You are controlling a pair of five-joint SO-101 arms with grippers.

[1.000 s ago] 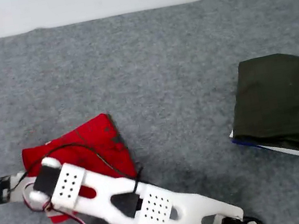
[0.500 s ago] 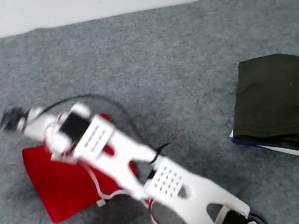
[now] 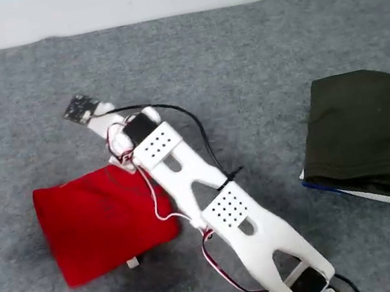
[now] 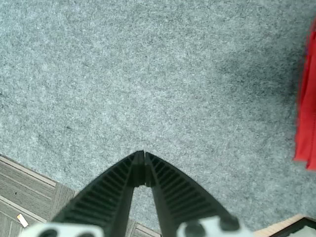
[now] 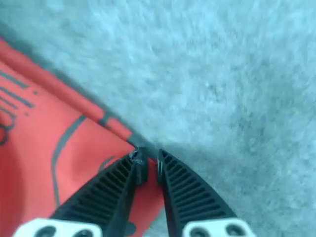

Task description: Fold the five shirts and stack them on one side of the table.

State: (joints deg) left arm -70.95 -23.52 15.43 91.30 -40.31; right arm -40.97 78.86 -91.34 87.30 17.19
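Item 1, red shirt (image 3: 102,219): lies folded into a compact rectangle on the front left part of the counter (image 3: 239,55), well apart from the stack.

Item 2, right gripper (image 5: 148,159): sits at the shirt's far right corner. Its fingers are drawn in to a slim gap over the corner hem, and I read that as a pinch on the cloth.

Item 3, left gripper (image 4: 144,158): fingers clenched tip to tip, holding nothing. It hangs above bare counter beside the shirt's edge.

Item 4, stack (image 3: 370,130): at the right side of the counter, a dark green shirt on top, with blue and white layers showing under it.

Step in hand, as I judge it: the red shirt's folding looks done or nearly so, and moving it to the stack is not yet done.

Next move: I would want a firm hold on the folded bundle. It should then lift without falling open, carry across to the right and set down square on the green shirt.
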